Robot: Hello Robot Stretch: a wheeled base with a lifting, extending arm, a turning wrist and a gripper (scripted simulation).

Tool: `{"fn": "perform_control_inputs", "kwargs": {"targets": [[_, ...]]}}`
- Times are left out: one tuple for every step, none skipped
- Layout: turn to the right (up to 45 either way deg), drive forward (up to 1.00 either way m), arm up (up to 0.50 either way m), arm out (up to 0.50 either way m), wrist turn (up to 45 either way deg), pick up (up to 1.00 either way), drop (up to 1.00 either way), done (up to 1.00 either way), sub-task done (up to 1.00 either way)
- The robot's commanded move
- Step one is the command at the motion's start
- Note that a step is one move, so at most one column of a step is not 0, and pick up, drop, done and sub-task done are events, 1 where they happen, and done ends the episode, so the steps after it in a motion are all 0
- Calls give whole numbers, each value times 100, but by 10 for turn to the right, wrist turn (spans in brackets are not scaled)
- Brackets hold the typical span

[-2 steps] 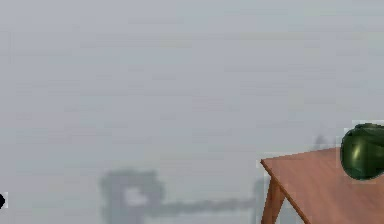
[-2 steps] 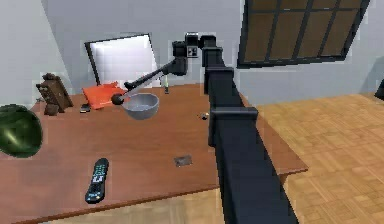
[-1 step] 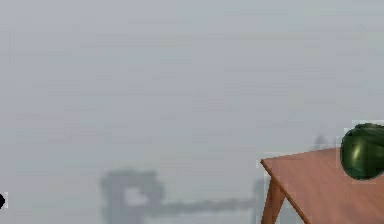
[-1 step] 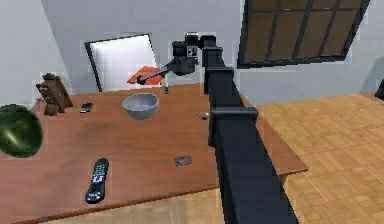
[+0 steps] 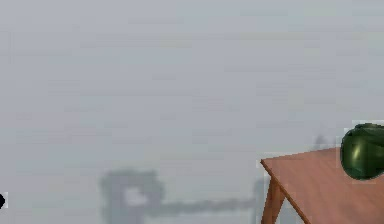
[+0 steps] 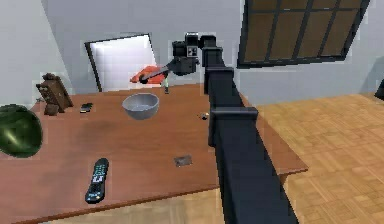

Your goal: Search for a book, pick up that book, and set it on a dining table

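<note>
- In the arm side view, the dark arm (image 6: pixel 235 130) runs up from the near edge and reaches out across the wooden dining table (image 6: pixel 150 150).
- At its far end sits the gripper (image 6: pixel 166 70), fingers angled down and to the left.
- And it's got something: a flat red-orange book (image 6: pixel 148 75) hangs tilted at the fingertips, so the gripper is holding it. How tightly, I cannot tell.
- The book hangs above the table's far edge, clear of the wood, with a dark-framed white opening (image 6: pixel 115 55) behind it.
- Just near of the book, a grey bowl (image 6: pixel 141 104) stands upright on the tabletop.
- Far left on the table there's a brown carved ornament (image 6: pixel 52 95), with a small dark phone (image 6: pixel 86 107) just to its right.
- A dark green watermelon (image 6: pixel 18 130) sits at the table's left edge.
- Near left lies a black remote control (image 6: pixel 97 180), and a small dark square (image 6: pixel 183 160) sits to its right, well apart from it.
- A dark-framed window (image 6: pixel 300 30) fills the far right wall, above the wood floor (image 6: pixel 330 130).
- The forward view catches the table's corner (image 5: pixel 320 185) low on the right, with the watermelon (image 5: pixel 364 150) at the right edge.
</note>
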Motion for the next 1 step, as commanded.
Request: {"fn": "perform_control_inputs", "kwargs": {"targets": [[0, 0, -2, 0, 0, 0, 0, 0, 0]]}}
